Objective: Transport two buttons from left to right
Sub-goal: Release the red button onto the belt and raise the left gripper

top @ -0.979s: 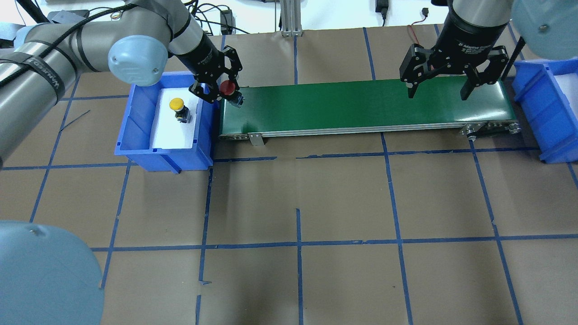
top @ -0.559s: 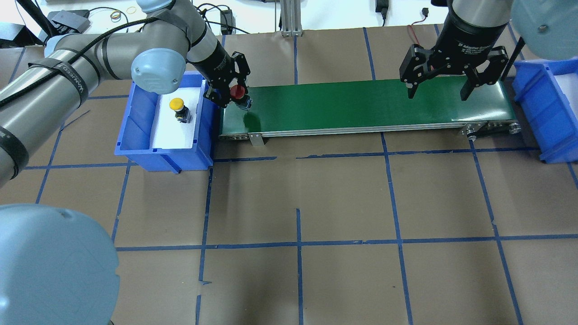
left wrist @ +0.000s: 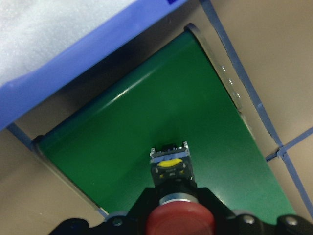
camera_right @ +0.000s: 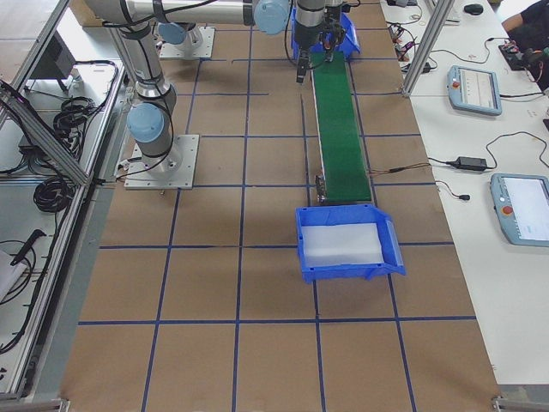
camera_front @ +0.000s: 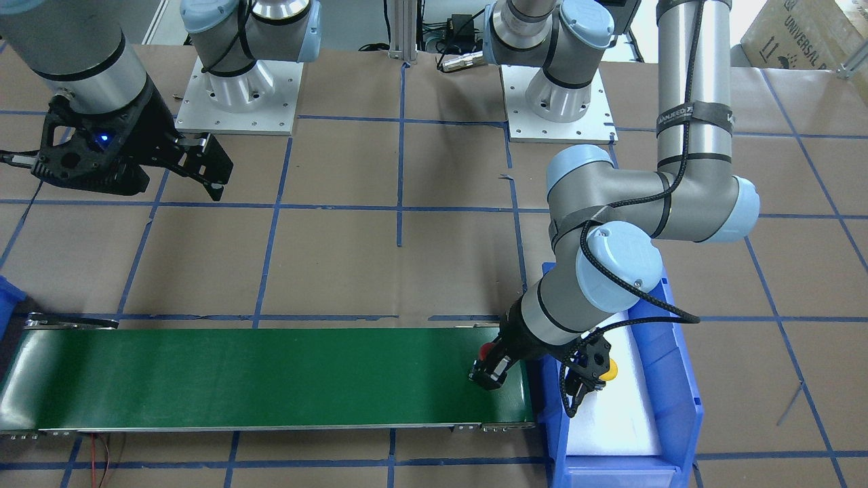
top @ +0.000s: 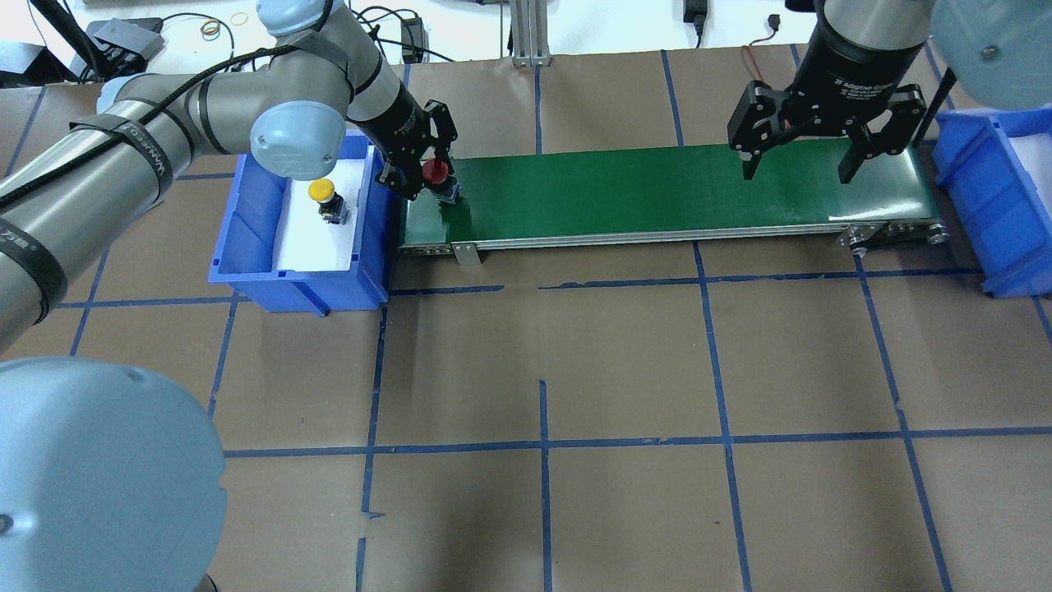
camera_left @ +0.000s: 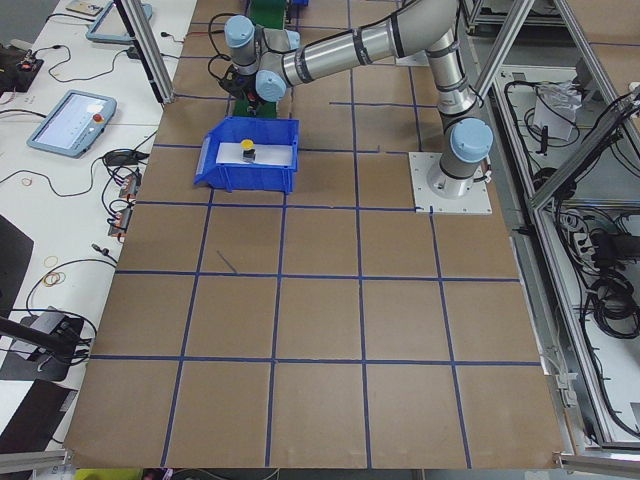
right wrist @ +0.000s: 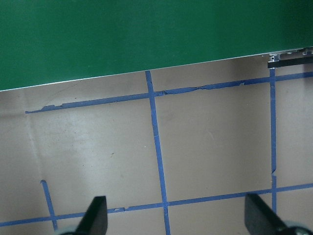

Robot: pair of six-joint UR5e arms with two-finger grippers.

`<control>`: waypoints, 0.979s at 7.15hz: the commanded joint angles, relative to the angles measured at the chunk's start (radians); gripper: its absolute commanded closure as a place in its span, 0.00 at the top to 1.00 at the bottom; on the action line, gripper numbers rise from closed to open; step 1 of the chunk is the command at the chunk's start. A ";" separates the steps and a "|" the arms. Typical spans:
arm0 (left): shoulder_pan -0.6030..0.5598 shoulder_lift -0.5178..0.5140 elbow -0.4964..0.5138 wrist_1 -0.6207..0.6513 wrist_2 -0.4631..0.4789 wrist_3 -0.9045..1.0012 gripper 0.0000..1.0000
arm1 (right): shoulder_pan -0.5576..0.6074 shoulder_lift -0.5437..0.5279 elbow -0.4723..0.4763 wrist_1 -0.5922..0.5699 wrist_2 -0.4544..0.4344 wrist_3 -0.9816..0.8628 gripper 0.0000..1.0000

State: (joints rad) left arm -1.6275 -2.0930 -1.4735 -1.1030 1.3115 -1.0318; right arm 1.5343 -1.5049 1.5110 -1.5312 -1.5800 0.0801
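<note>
Overhead exterior: left tool tight around domed red button over matte green belt.

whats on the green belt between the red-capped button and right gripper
Nothing: overhead, the green conveyor belt runs bare from red-capped button to right gripper.

conveyor: on the tabletop, between two bins
left bin: just beside conveyor's left end
right bin: past conveyor's right end
first button: inside left bin
second button: in left hand, over conveyor's left end
right hand: above conveyor's right end
</note>
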 commanded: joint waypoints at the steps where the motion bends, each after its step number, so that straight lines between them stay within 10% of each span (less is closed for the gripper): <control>1: 0.000 -0.002 -0.002 0.002 -0.008 -0.005 0.93 | 0.000 0.000 0.000 -0.001 0.000 0.001 1.00; 7: 0.123 0.082 0.018 -0.014 0.008 0.481 1.00 | 0.000 0.000 0.000 -0.001 0.000 0.003 1.00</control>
State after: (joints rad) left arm -1.5729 -2.0267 -1.4538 -1.1084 1.3295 -0.7185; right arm 1.5339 -1.5048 1.5109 -1.5325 -1.5800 0.0828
